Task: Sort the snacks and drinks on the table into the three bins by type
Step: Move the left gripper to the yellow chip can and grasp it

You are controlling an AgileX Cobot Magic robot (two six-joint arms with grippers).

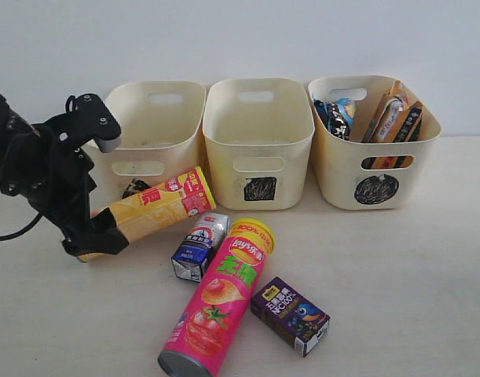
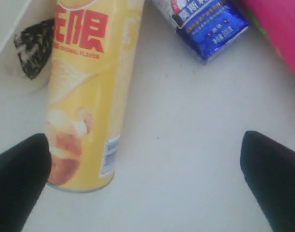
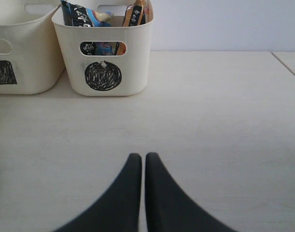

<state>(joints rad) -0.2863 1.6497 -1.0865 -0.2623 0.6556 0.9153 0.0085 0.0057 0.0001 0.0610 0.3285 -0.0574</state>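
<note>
The yellow chip can [image 1: 149, 210] lies on the table [image 1: 397, 267] in front of the left bin [image 1: 149, 129], whose black scribble [image 2: 34, 48] shows in the left wrist view. My left gripper [image 1: 98, 236] is open at the can's bottom end [image 2: 82, 145]; the can sits beside one finger [image 2: 19, 181], far from the other [image 2: 273, 179]. The pink Lay's can [image 1: 220, 302], the blue and white carton [image 1: 199, 247] and the purple carton [image 1: 291, 314] lie nearby. My right gripper [image 3: 140, 157] is shut on nothing, high over bare table.
The middle bin [image 1: 259, 129] bears a square mark. The right bin [image 1: 373, 149], marked with a circle [image 3: 103, 75], holds the blue-black bag [image 1: 334, 116] and the orange bag [image 1: 393, 118]. A white wall runs behind the bins.
</note>
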